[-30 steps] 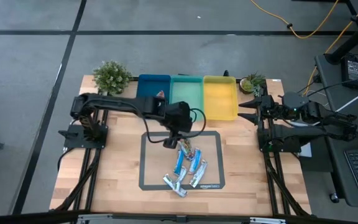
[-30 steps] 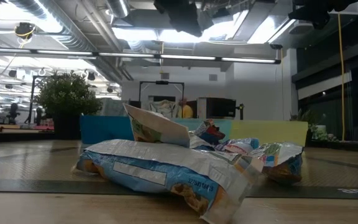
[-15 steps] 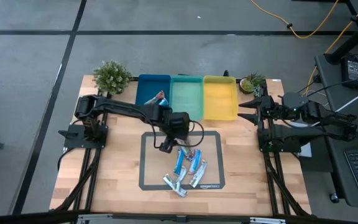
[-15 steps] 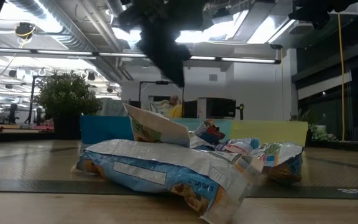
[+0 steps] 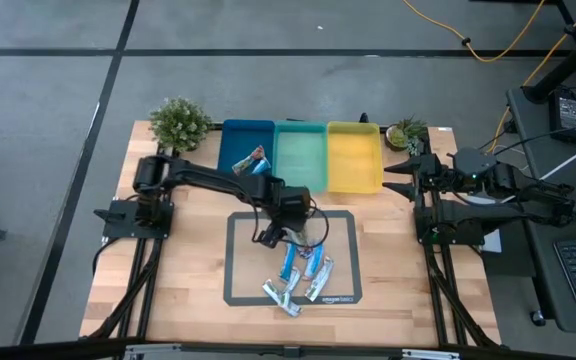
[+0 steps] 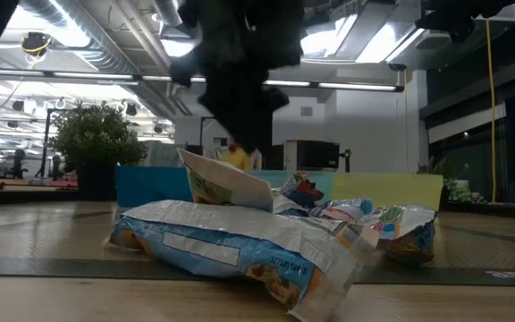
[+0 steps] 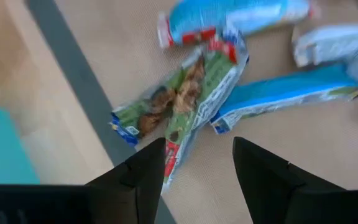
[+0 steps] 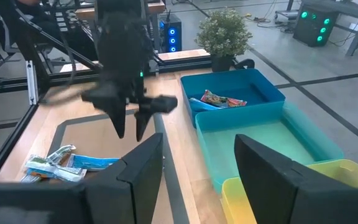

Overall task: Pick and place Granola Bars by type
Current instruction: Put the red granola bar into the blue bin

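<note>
Several granola bars (image 5: 301, 268) lie in a loose heap on the black-bordered mat (image 5: 230, 262), blue-and-white, silver and multicoloured. My left gripper (image 5: 280, 228) hangs open and empty just above the heap's far end, fingers pointing down. In the left wrist view (image 7: 197, 165) a green-and-red bar (image 7: 179, 99) lies flat on the mat ahead of the fingertips, beside blue-and-white bars (image 7: 284, 93). Two bars (image 5: 251, 160) lie in the blue bin (image 5: 233, 135). My right gripper (image 8: 197, 165) is open and empty at the table's right side.
A teal bin (image 5: 301, 150) and a yellow bin (image 5: 354, 150) stand next to the blue one along the far edge. Small plants stand at the far left (image 5: 179, 123) and far right (image 5: 405, 131). Bare wood lies left and right of the mat.
My left gripper, open throughout, has come down toward the heap of bars on the mat. The bars have stayed where they were.
</note>
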Motion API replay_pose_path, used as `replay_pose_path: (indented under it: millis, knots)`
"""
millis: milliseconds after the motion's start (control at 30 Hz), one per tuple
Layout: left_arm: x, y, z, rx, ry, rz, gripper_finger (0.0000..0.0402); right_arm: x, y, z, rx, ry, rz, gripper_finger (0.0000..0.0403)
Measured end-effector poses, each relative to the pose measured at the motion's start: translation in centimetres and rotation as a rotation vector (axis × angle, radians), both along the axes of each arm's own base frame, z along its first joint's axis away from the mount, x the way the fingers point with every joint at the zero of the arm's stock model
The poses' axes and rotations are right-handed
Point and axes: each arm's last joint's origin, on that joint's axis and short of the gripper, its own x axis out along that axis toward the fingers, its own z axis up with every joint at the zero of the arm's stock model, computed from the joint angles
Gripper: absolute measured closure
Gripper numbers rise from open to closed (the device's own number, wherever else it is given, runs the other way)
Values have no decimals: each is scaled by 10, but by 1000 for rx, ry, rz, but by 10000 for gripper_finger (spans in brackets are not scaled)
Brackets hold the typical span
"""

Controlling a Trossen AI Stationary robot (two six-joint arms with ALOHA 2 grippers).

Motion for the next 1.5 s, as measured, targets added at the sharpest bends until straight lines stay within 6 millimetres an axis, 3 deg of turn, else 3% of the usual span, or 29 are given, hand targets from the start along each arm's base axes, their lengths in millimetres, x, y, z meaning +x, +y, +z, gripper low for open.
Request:
replay_pose_path:
  millis: [200, 600, 900, 1033, 1267, 1500]
  knots:
    - [9, 1, -26, 50, 44, -12, 198, 0, 0, 0, 6, 2, 1, 202]
    - [14, 12, -29, 98, 3, 15, 191, -1, 0, -3, 9, 31, 7, 202]
    - [-1, 7, -59, 48, 63, 6, 192, -1, 0, -4, 11, 39, 6, 202]
    - [-4, 7, -63, 40, 69, 31, 195, -1, 0, -4, 8, 40, 7, 202]
    - [-2, 8, -63, 35, 52, 90, 228, -1, 0, -4, 8, 39, 7, 202]
    - [-2, 8, -64, 39, 55, 117, 302, -1, 0, -4, 8, 39, 7, 202]
